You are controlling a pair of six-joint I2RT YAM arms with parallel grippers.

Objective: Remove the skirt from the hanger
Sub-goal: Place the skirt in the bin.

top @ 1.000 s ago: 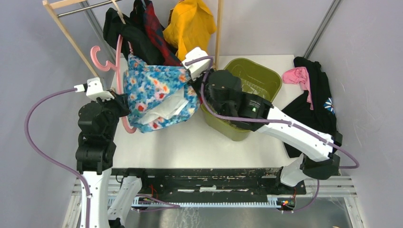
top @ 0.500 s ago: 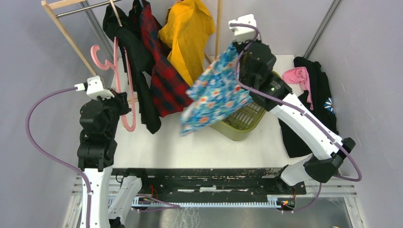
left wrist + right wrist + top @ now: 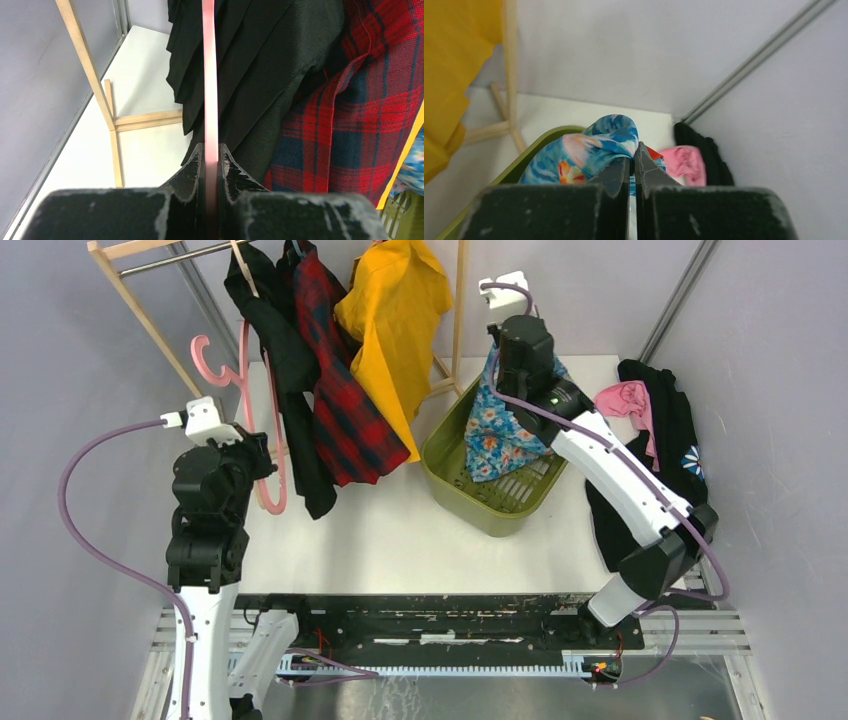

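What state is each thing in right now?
left gripper, shut on pink hanger
right gripper, shut on floral skirt
pink hanger, bare, no skirt on it
floral skirt, off the hanger, hanging into green basket
green basket, skirt's lower end inside

From above, the right arm [image 3: 610,470] covers part of the skirt [image 3: 490,440] and the tips of the right gripper [image 3: 633,155]. It also hides some of the black clothes [image 3: 680,430] at the right edge of the counter [image 3: 400,530]. The tops of the rack [image 3: 140,310] and the yellow shirt [image 3: 395,310] are cut off. In the left wrist view, the hanger [image 3: 210,75] runs off the top edge. Its lower end is lost between the pinched fingers of the left gripper [image 3: 211,155].
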